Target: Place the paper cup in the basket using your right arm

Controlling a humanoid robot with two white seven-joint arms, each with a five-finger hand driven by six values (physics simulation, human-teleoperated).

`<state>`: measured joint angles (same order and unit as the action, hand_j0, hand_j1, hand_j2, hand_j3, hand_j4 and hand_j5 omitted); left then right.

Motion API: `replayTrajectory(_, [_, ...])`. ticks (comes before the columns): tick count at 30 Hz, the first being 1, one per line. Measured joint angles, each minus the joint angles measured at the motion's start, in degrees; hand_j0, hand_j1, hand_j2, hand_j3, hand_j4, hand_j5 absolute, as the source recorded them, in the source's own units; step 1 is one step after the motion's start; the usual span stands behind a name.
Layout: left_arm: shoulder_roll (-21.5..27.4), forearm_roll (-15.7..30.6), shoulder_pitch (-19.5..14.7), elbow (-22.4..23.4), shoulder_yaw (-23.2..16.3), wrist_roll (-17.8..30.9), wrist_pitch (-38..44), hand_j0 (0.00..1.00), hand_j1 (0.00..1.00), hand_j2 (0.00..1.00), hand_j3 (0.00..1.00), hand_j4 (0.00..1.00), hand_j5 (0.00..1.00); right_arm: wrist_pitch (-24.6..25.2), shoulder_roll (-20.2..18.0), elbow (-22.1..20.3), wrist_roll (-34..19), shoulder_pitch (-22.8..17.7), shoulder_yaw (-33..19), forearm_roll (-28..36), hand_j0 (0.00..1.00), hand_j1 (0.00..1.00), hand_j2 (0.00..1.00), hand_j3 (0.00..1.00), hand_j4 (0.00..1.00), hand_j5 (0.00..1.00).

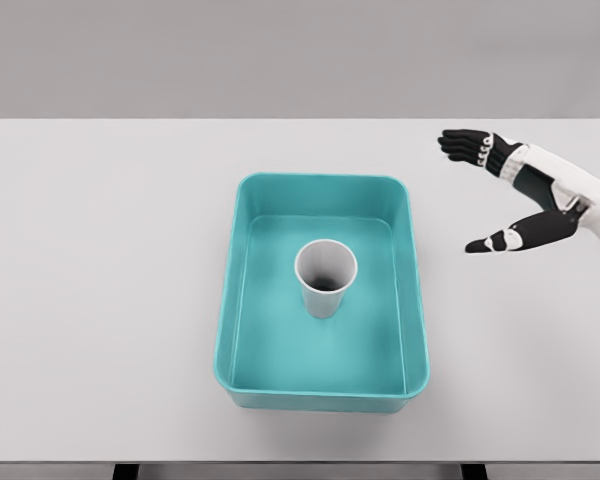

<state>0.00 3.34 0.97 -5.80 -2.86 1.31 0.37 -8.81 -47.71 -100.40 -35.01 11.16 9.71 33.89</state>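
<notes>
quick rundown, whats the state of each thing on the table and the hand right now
paper cup: upright, mouth open and empty, standing inside the basket near its middle
basket: sitting flat on the table, holding only the cup
right hand: open, fingers spread, holding nothing, over the table to the right of the basket and clear of it
table: white, carrying the basket
left hand: not in view
</notes>
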Motion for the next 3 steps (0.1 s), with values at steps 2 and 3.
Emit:
replayTrajectory(2, [0.0, 0.0, 0.35, 0.03, 0.02, 0.0, 0.03, 1.0, 1.0, 1.0, 1.0, 1.0, 1.0, -0.01, 0.06, 0.0, 0.0, -0.09, -0.1, 0.01, 1.0, 1.0, 1.0, 1.0, 1.0, 1.0])
replayTrajectory(3, [0.0, 0.0, 0.35, 0.05, 0.01, 0.0, 0.04, 1.0, 1.0, 1.0, 1.0, 1.0, 1.0, -0.01, 0.13, 0.0, 0.0, -0.09, -0.13, 0.01, 1.0, 1.0, 1.0, 1.0, 1.0, 1.0])
